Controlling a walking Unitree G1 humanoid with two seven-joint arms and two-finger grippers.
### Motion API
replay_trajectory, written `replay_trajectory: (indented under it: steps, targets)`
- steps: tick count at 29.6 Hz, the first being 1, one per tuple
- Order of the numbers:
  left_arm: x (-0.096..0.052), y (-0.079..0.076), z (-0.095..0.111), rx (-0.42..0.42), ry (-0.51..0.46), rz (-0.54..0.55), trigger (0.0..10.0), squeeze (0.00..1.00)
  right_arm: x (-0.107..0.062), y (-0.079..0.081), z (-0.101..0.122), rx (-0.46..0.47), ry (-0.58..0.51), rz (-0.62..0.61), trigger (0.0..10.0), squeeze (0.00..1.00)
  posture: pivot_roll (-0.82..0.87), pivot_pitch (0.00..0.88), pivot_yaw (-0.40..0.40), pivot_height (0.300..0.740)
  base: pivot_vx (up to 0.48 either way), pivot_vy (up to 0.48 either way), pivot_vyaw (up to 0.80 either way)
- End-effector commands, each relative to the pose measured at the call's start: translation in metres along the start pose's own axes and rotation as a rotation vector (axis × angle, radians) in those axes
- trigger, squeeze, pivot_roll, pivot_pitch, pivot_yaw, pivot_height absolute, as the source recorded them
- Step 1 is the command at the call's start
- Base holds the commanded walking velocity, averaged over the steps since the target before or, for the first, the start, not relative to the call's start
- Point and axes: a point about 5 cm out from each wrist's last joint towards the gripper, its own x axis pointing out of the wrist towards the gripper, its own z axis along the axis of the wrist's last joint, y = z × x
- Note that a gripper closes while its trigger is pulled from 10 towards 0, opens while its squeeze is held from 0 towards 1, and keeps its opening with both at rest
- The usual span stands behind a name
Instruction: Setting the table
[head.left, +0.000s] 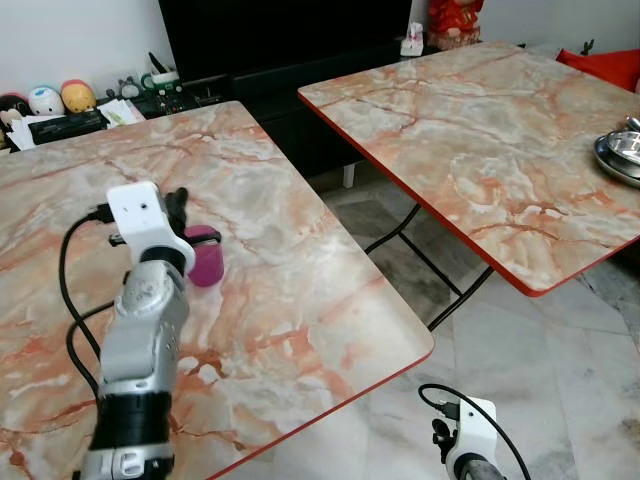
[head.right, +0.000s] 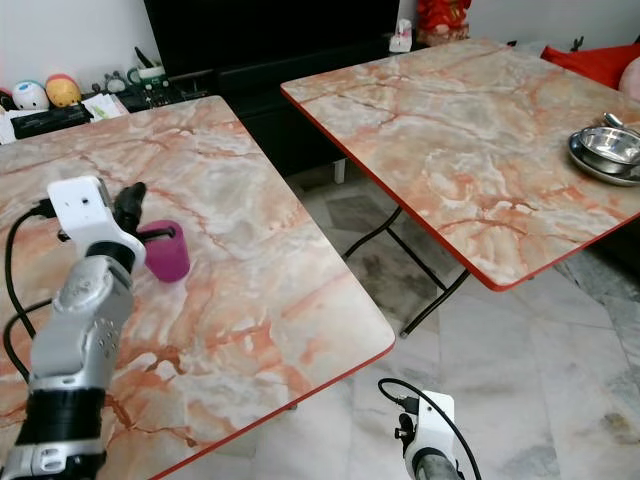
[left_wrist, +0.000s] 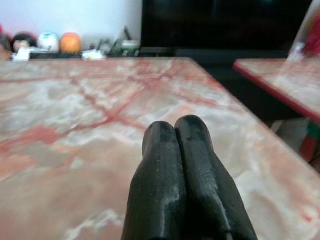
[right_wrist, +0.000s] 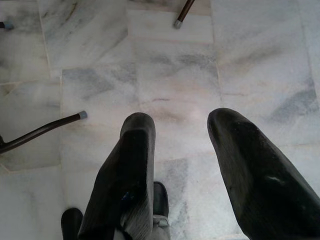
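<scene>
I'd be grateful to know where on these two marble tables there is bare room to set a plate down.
The near marble-patterned table is bare right of the magenta cup to its red edge. The far marble-patterned table is bare except its right edge, where the stacked steel bowls sit. It is crowded by the cup, where the left gripper hovers.

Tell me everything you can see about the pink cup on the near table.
The pink cup is a small, plain magenta cylinder with no visible handle, matte and plastic-looking. It stands upright on the near marble-patterned table, mouth up; whether anything is inside cannot be seen. The left gripper is just beside it, fingers shut, partly overlapping it in the eye views; whether they touch cannot be told.
</scene>
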Motion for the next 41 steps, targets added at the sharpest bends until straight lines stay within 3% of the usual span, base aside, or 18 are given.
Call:
replay_trajectory:
  steps: [1, 3, 6, 13, 15, 21, 30, 31, 32, 33, 34, 35, 36, 37, 41]
  targets:
    - [0.003, 0.003, 0.000, 0.020, 0.063, 0.037, 10.0, 0.00, -0.001, 0.000, -0.004, -0.008, 0.019, 0.004, 10.0, 0.00, 0.15, 0.052, 0.010, 0.740, 0.000, 0.000, 0.00]
    - [0.004, 0.005, 0.001, 0.015, 0.086, 0.062, 10.0, 0.00, -0.001, 0.000, -0.004, -0.008, 0.020, 0.004, 10.0, 0.00, 0.14, 0.048, 0.013, 0.740, 0.000, 0.000, 0.00]
    - [0.003, 0.009, -0.001, -0.021, 0.177, 0.099, 10.0, 1.00, -0.001, 0.001, -0.005, -0.007, 0.020, 0.005, 10.0, 0.00, 0.14, 0.041, 0.013, 0.740, 0.000, 0.000, 0.00]
    - [0.001, 0.005, 0.000, -0.007, 0.244, 0.061, 10.0, 1.00, -0.001, 0.001, -0.005, -0.010, 0.024, 0.007, 10.0, 0.00, 0.15, 0.035, 0.013, 0.740, 0.000, 0.000, 0.00]
    - [0.001, 0.007, -0.006, 0.007, 0.277, 0.069, 10.0, 0.00, -0.001, 0.001, -0.005, -0.011, 0.025, 0.008, 10.0, 0.00, 0.15, 0.038, 0.014, 0.740, 0.000, 0.000, 0.00]
    - [-0.003, 0.005, -0.014, -0.017, 0.343, 0.076, 10.0, 0.00, -0.001, 0.001, -0.004, -0.013, 0.023, 0.010, 10.0, 0.00, 0.15, 0.048, 0.012, 0.740, 0.000, 0.000, 0.00]
    - [-0.004, 0.021, -0.012, -0.010, 0.294, 0.186, 10.0, 0.00, -0.001, 0.000, -0.004, -0.018, 0.025, 0.011, 10.0, 0.00, 0.15, 0.057, 0.008, 0.740, 0.000, 0.000, 0.00]
    - [-0.004, 0.023, -0.011, -0.010, 0.287, 0.198, 10.0, 0.83, -0.001, 0.000, -0.004, -0.019, 0.025, 0.012, 10.0, 0.00, 0.15, 0.058, 0.007, 0.740, 0.000, 0.000, 0.00]
    - [-0.004, 0.023, -0.011, -0.010, 0.287, 0.198, 10.0, 0.83, -0.001, 0.000, -0.004, -0.019, 0.025, 0.012, 10.0, 0.00, 0.15, 0.058, 0.007, 0.740, 0.000, 0.000, 0.00]
    - [-0.004, 0.024, -0.012, -0.009, 0.290, 0.200, 10.0, 1.00, -0.001, 0.000, -0.004, -0.019, 0.024, 0.012, 10.0, 0.00, 0.15, 0.058, 0.007, 0.740, 0.000, 0.000, 0.00]
    - [-0.004, 0.024, -0.012, -0.010, 0.294, 0.197, 10.0, 1.00, 0.000, 0.000, -0.003, -0.019, 0.024, 0.012, 10.0, 0.00, 0.15, 0.057, 0.006, 0.740, 0.000, 0.000, 0.00]
    - [-0.004, 0.025, -0.014, -0.007, 0.301, 0.196, 10.0, 0.73, 0.000, 0.000, -0.003, -0.021, 0.024, 0.012, 10.0, 0.00, 0.15, 0.057, 0.006, 0.740, 0.000, 0.000, 0.00]
    - [-0.005, 0.025, -0.015, -0.005, 0.306, 0.196, 10.0, 0.73, 0.000, 0.000, -0.003, -0.022, 0.024, 0.012, 10.0, 0.00, 0.15, 0.057, 0.006, 0.740, 0.000, 0.000, 0.00]
    - [-0.005, 0.026, -0.017, -0.005, 0.314, 0.195, 10.0, 0.00, 0.000, 0.000, -0.003, -0.022, 0.024, 0.011, 10.0, 0.00, 0.15, 0.057, 0.006, 0.740, 0.000, 0.000, 0.00]
    - [-0.006, 0.025, -0.019, -0.007, 0.320, 0.185, 10.0, 0.00, 0.000, 0.000, -0.003, -0.022, 0.024, 0.010, 10.0, 0.00, 0.15, 0.058, 0.007, 0.740, 0.000, 0.000, 0.00]
